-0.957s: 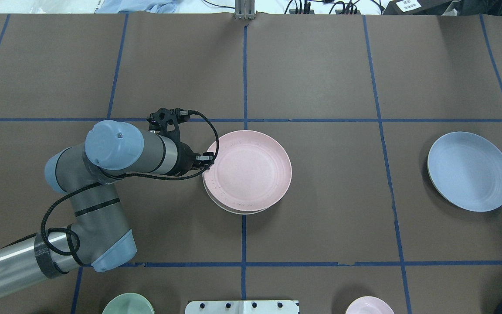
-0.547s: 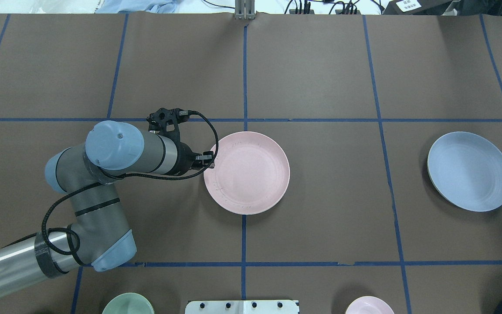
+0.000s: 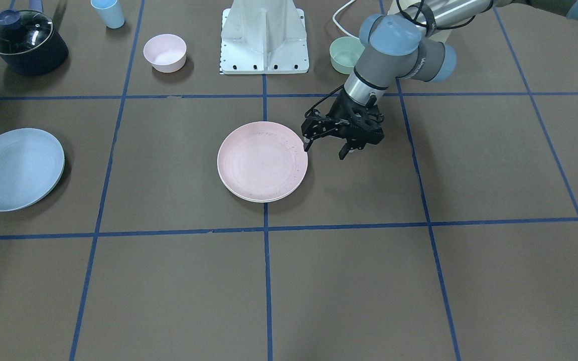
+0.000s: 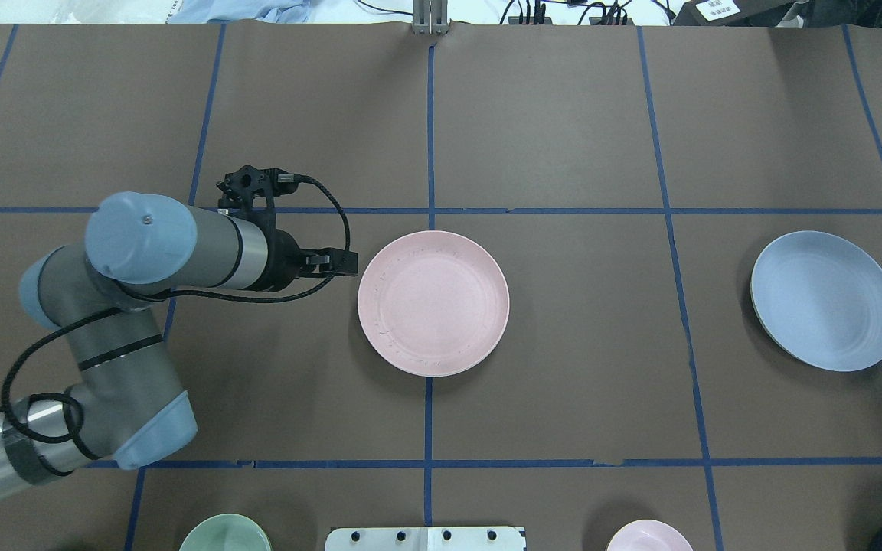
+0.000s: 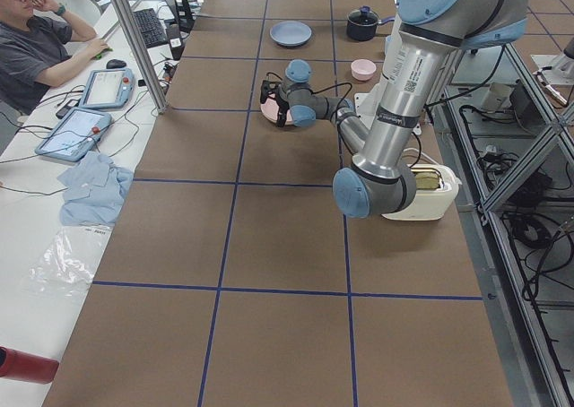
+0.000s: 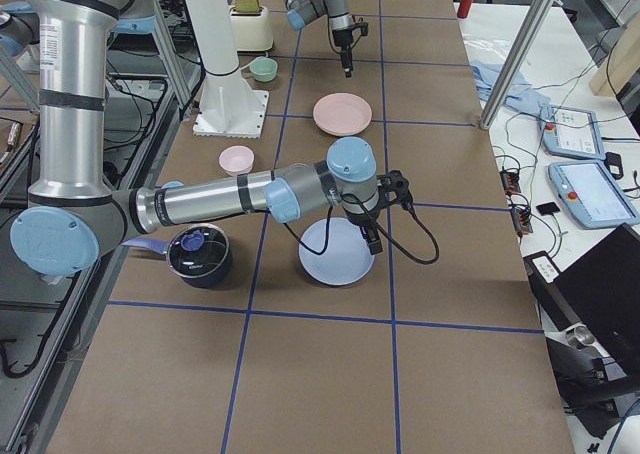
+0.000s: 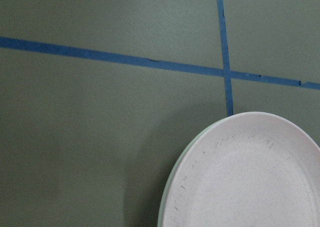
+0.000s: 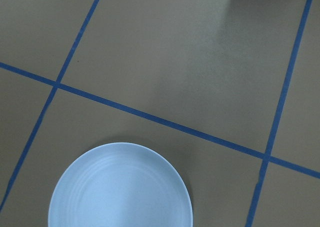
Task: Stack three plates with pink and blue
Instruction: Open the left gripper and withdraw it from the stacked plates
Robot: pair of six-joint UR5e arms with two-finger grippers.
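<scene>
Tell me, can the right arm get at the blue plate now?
Probably yes: the right gripper hangs high above the blue plate, and nothing lies on it or between them.

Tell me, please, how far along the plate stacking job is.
Done: the pink plate sits on the cream plate, the left gripper beside them with jaws open, empty. In hand: the right gripper hovers over the blue plate. Left: stacking that one on the pink.
</scene>
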